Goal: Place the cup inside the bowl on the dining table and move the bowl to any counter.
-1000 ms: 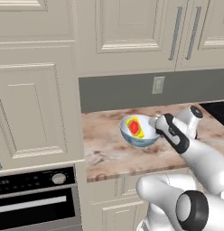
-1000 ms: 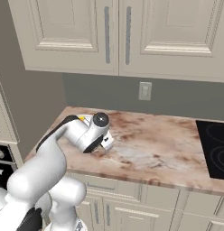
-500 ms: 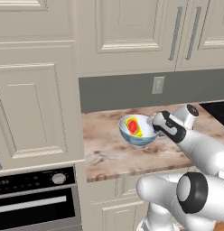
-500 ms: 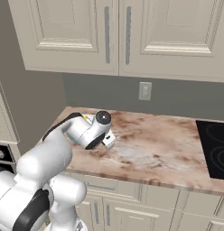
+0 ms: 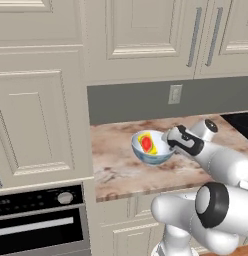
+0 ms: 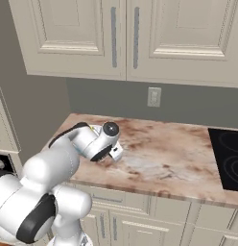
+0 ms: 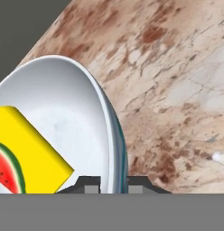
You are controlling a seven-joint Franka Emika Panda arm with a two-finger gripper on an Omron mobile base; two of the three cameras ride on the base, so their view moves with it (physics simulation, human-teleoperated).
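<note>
Hand view, item one: bowl (image 7: 64, 122), white inside, rim running up between the two finger tips; one tip sits inside the wall, the other outside. Gripper (image 7: 112, 184) pinched on the rim, jaws nearly together with only the thin wall between them.

Item two: cup (image 7: 23, 151), yellow, lying in the bowl toward the near side; a red-and-green watermelon pattern shows at its edge.

Item three: counter (image 7: 177, 81), beige-brown marbled stone, directly beneath and beside the bowl.

Left base view, same items: bowl (image 5: 152, 148) over the counter (image 5: 116, 170), roughly mid-depth, near the tall cabinet side and below the wall outlet (image 5: 175, 94). Cup (image 5: 146, 143) inside it, red watermelon print facing up. Gripper (image 5: 167, 145) at the bowl's right rim. Whether the bowl's base touches the stone or hangs just above it cannot be told.

Right base view: arm's wrist (image 6: 104, 144) low over the counter (image 6: 164, 153); a sliver of yellow shows behind it, bowl otherwise hidden. Cooktop (image 6: 226, 158) well apart to the right.

Step in hand, judged: cup already in the bowl, bowl brought to a counter; the set-down is the remaining part.

Next move calls for: lowering until the base sits flat, then spreading the fingers and lifting straight off the rim without tipping the bowl or dragging it toward the edge.
</note>
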